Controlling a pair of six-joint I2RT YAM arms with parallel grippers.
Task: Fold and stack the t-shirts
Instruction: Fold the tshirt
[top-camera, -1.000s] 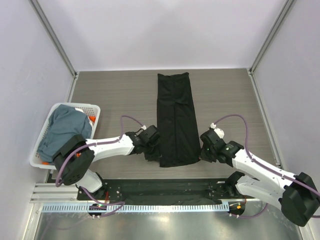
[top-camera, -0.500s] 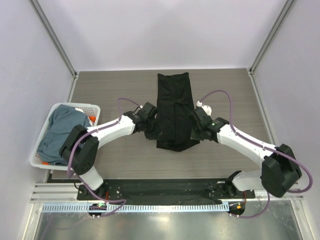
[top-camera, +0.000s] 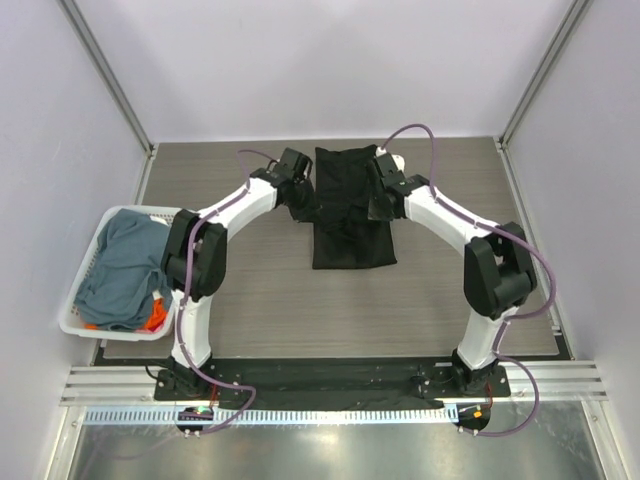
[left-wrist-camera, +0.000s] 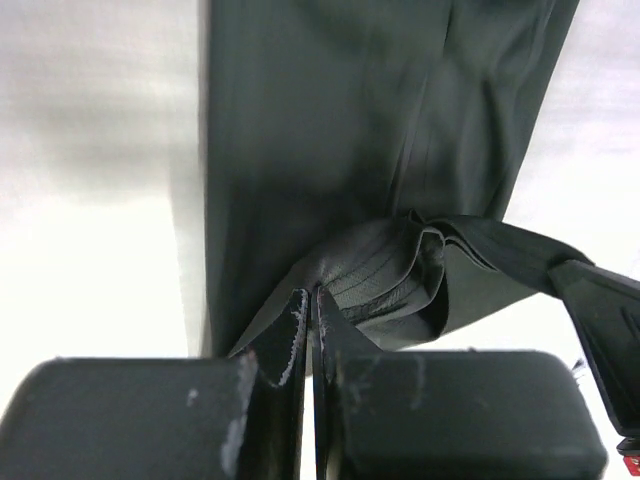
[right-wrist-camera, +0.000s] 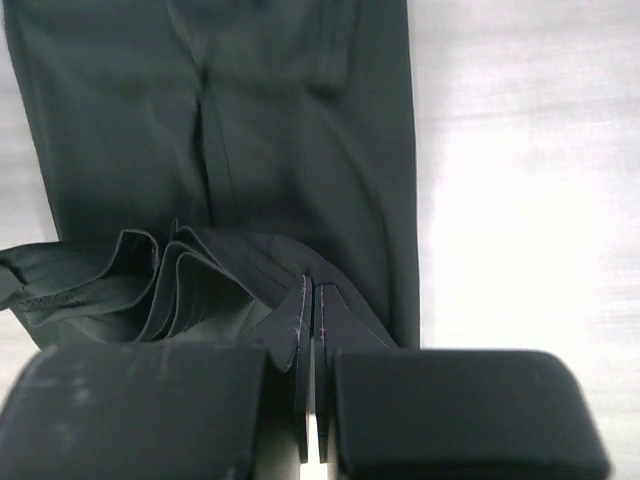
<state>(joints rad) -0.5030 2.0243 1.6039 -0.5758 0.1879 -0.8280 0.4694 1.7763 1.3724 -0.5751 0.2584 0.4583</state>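
The black t-shirt (top-camera: 352, 235) lies as a narrow strip at mid-width of the tabletop (top-camera: 230, 300), running from close to the far edge back toward the centre. Both arms reach out over it from either side. The left gripper (top-camera: 306, 205) is at the strip's left long edge and the right gripper (top-camera: 380, 205) at its right long edge, roughly level with each other.

From the left wrist camera, the left gripper (left-wrist-camera: 312, 295) has its fingers pressed together with only a sliver between them, pinching a bunched, pleated hem of the black t-shirt (left-wrist-camera: 330, 120) above a flat layer of the same cloth. The right gripper (right-wrist-camera: 310, 290) looks the same – fingers all but touching, clamped on a gathered fold of the black t-shirt (right-wrist-camera: 250, 120), with smooth cloth spread beneath. So the shirt is doubled where they hold it, one layer up in the fingers, one flat on the wood.

Over at the left edge, toward the near corner, a white basket (top-camera: 100, 332) sits partly off the tabletop – a blue-grey t-shirt (top-camera: 120, 265) is heaped in it, and a bit of orange t-shirt (top-camera: 155, 318) peeks out at its near side
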